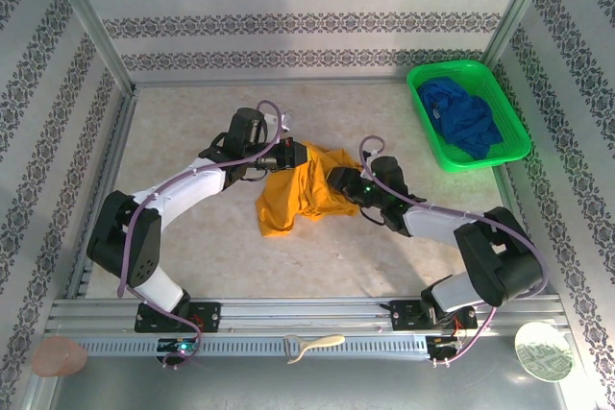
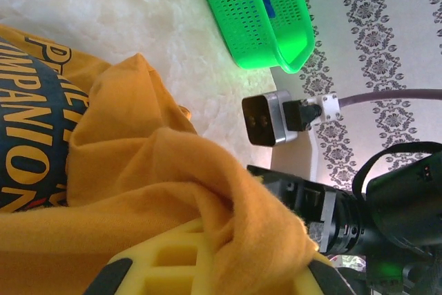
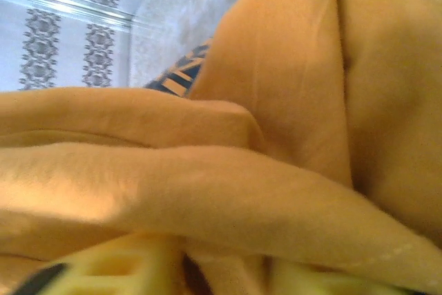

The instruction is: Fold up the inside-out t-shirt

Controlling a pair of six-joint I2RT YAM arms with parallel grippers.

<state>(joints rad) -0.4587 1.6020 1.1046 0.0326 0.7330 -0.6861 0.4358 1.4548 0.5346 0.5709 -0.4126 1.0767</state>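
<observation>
Table [image 1: 221,237]: we see the inside-out t-shirt [image 1: 298,194] bunched around mid-table, slightly toward the far edge, between both grippers. The left gripper [image 1: 286,156] is at the shirt's upper left edge, its fingers [image 2: 162,260] pinching a fold of yellow cloth. The right gripper [image 1: 338,180] presses into the shirt's right side. Cloth buries its fingers [image 3: 117,264], so we cannot tell its grip. Folds cut off the dark print, leaving it only partly readable.

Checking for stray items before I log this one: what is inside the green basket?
A crumpled deep-blue cloth garment lies inside the green basket, filling most of it. Anything beneath the cloth is covered and cannot be checked.
</observation>
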